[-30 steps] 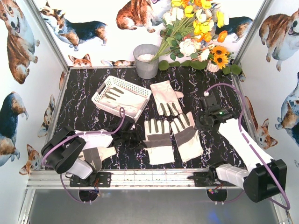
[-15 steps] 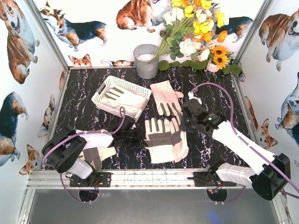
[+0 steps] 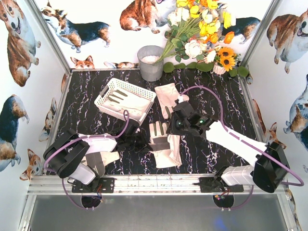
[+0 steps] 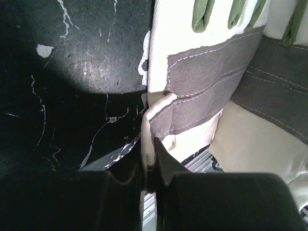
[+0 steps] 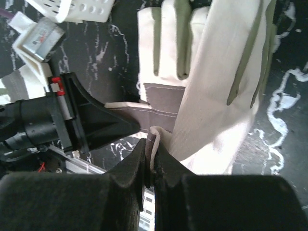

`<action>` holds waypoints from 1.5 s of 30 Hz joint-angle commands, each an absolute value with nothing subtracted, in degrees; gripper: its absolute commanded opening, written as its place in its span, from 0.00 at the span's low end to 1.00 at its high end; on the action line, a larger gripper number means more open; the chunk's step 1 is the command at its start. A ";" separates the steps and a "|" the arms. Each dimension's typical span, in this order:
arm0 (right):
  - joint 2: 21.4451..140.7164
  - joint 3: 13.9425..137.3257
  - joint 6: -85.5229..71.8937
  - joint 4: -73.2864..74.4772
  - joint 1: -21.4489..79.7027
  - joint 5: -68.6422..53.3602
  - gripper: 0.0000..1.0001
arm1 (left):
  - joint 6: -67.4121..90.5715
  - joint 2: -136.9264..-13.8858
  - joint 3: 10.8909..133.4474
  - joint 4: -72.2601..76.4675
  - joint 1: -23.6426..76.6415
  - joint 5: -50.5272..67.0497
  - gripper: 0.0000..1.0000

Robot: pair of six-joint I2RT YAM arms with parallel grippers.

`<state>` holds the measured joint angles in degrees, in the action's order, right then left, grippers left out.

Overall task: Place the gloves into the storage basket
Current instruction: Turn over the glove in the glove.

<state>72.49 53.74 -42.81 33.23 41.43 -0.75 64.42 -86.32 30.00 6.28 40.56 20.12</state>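
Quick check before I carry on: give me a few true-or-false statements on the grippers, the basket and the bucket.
1. The left gripper is shut on the middle glove, at its edge. True.
2. The basket holds nothing. False: a stowed glove lies in it.
3. The right gripper pinches a second glove. True.
4. The bucket stands left of the basket. False: it stands beyond the basket, by the flowers.
5. The right gripper is over the basket. False: it is right of the basket, by the middle glove.
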 commanded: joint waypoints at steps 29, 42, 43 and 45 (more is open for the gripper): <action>89.64 49.21 -48.11 8.35 45.25 -16.81 0.00 | 63.52 -88.42 30.80 8.70 41.02 19.84 0.00; 87.33 50.54 -44.65 10.73 45.53 -17.40 0.37 | 63.37 -86.62 29.86 8.51 40.91 19.13 0.05; 86.18 50.87 -43.98 12.28 45.53 -16.83 0.42 | 63.33 -86.21 29.68 8.26 40.95 19.01 0.07; 83.93 52.18 -42.70 16.54 45.44 -15.07 0.52 | 63.28 -85.48 29.35 7.73 40.95 18.90 0.12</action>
